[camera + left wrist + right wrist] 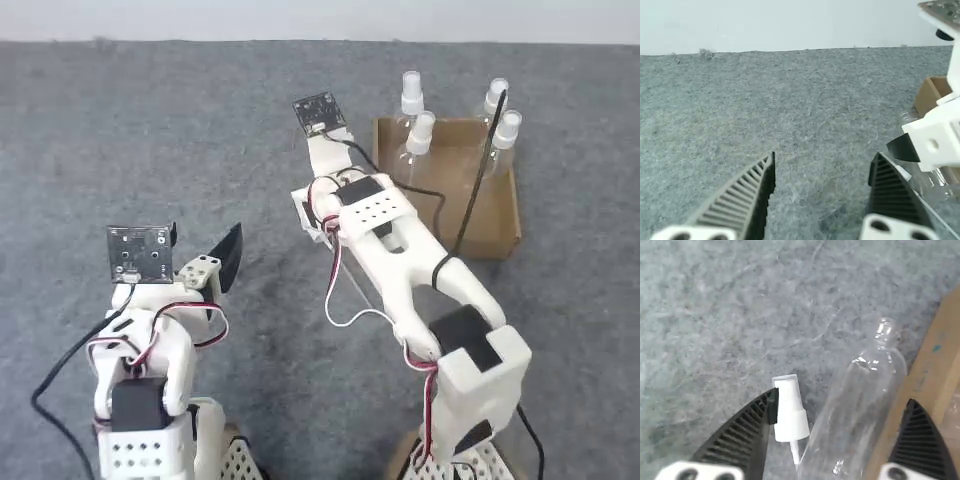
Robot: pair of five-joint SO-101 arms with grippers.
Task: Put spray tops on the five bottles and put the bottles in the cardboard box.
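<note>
- Four capped bottles [421,135]: clear, capped in white, upright in the cardboard box [500,235], which sits at 1 o'clock on the grey bench [150,120] in the high view.
- One uncapped bottle [865,400]: clear, lying on its side on the bench just beside the box's outer wall, with its open neck pointing away from the right arm's wrist.
- One spray top [788,412]: white and loose, lying on the bench beside the uncapped bottle, at the tip of one finger of the right hand.
- Right hand [842,400]: fingers spread wide and gripping nothing; they straddle the uncapped bottle.
- Left hand [824,157]: at 8 o'clock in the high view, fingers spread wide with nothing between them, well apart from the box.
</note>
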